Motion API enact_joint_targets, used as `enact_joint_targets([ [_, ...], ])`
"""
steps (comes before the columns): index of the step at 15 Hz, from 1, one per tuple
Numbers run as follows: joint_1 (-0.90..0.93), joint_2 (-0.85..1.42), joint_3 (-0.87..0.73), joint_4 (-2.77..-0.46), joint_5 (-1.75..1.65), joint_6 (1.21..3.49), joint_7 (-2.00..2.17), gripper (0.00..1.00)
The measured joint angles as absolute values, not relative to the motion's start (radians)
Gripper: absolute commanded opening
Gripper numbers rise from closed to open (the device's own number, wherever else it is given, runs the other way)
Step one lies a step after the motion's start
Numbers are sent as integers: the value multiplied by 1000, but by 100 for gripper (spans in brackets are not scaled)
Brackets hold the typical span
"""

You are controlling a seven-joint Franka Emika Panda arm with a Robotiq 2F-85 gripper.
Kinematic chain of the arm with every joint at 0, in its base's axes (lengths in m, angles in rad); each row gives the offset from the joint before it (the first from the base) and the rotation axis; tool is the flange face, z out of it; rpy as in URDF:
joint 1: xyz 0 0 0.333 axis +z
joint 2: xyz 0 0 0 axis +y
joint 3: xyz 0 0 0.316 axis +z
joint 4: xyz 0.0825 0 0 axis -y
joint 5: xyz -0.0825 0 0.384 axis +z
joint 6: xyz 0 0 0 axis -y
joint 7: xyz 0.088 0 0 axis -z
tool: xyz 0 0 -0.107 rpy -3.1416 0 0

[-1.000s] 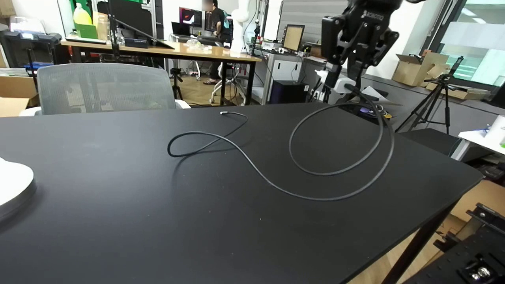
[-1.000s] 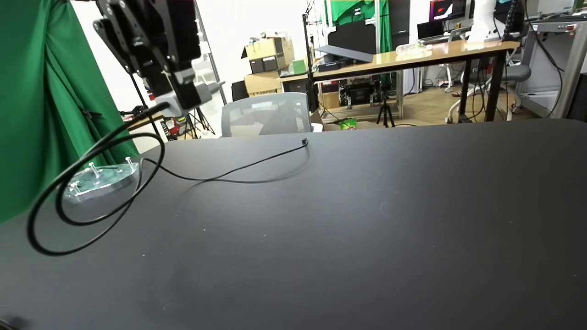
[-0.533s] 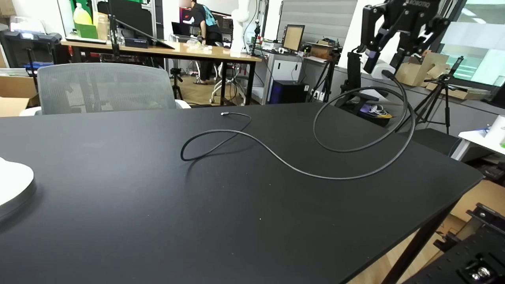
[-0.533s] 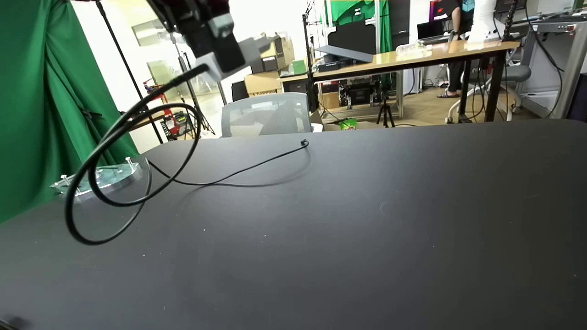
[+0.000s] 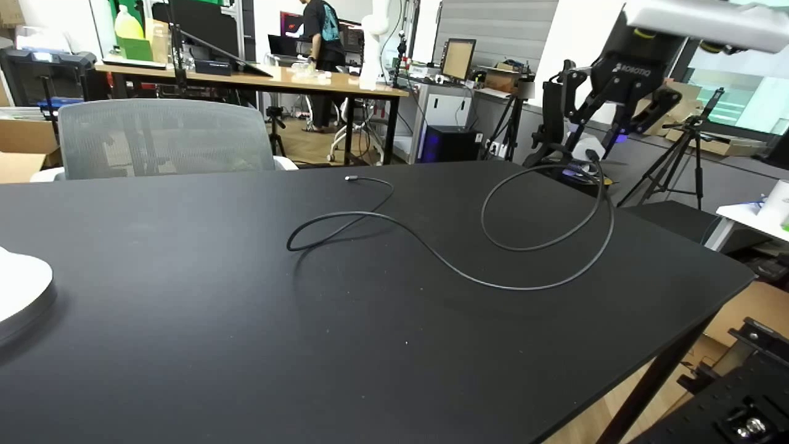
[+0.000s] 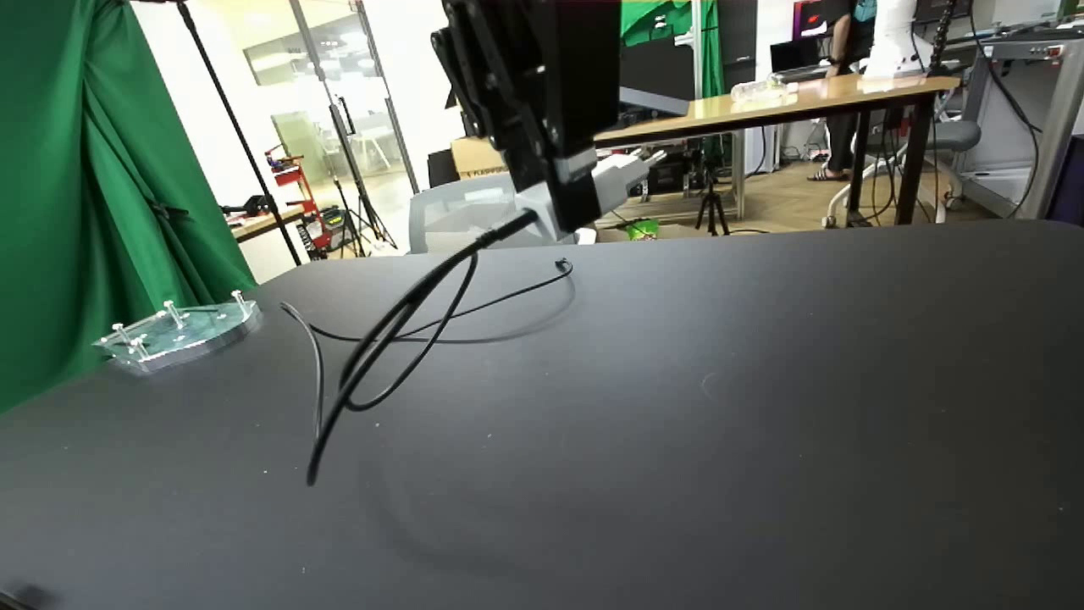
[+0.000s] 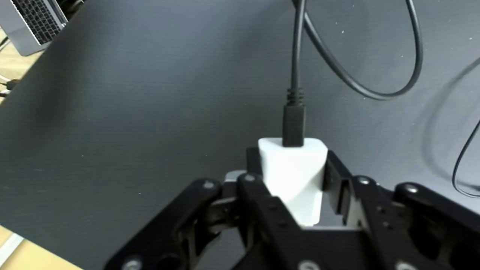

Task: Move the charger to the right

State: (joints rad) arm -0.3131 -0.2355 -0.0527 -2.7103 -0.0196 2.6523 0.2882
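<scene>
Claw [image 7: 292, 167] pinches the charger's white plug [image 7: 294, 180] by its sides above the table [image 5: 185, 308], exact height unclear, presumably so the black cable [image 7: 296, 56] trails freely, loose end [image 5: 352, 178] near the far edge.

In an exterior view, at about two o'clock from the middle, the brand name ROBOTIQ stands in pale capital letters on the dark body of the gripper [image 5: 590, 147], and this word is clear enough to be read with certainty. In an exterior view, at about eleven o'clock, a cardboard box [image 6: 477, 154] carries some dark lettering, which is too small to tell exactly. In the wrist view, at about ten o'clock, there is a laptop keyboard [image 7: 36, 18], but the signs of its keys are too blurred for reading
</scene>
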Motion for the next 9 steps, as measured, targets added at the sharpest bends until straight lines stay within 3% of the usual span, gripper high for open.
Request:
enact_joint_targets([
  [9,-226,165,-103,-2409,157,2680,246,18],
])
